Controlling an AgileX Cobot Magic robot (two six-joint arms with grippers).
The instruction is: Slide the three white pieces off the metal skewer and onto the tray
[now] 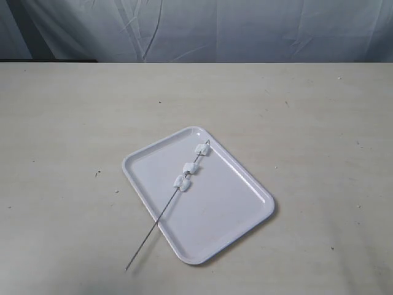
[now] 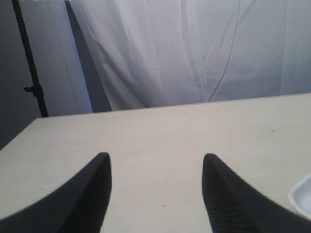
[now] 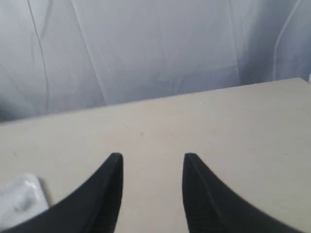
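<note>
Nearest, the bare end of the skewer (image 1: 161, 216) juts past the rim of the tray (image 1: 233, 209), over the beige bench (image 1: 73, 123). The thin rod lies slantwise across the white tray, which sits mid-bench. Three white pieces (image 1: 190, 168) are threaded close together along its far half, above the tray floor. In the wrist views, the left gripper (image 2: 155, 158) and the right gripper (image 3: 153, 156) each hover over bare bench, jaws partly open, holding nothing. A blurred white corner beside each is probably the tray. Farthest back, a creased pale cloth (image 1: 196, 31) hangs behind the bench.
</note>
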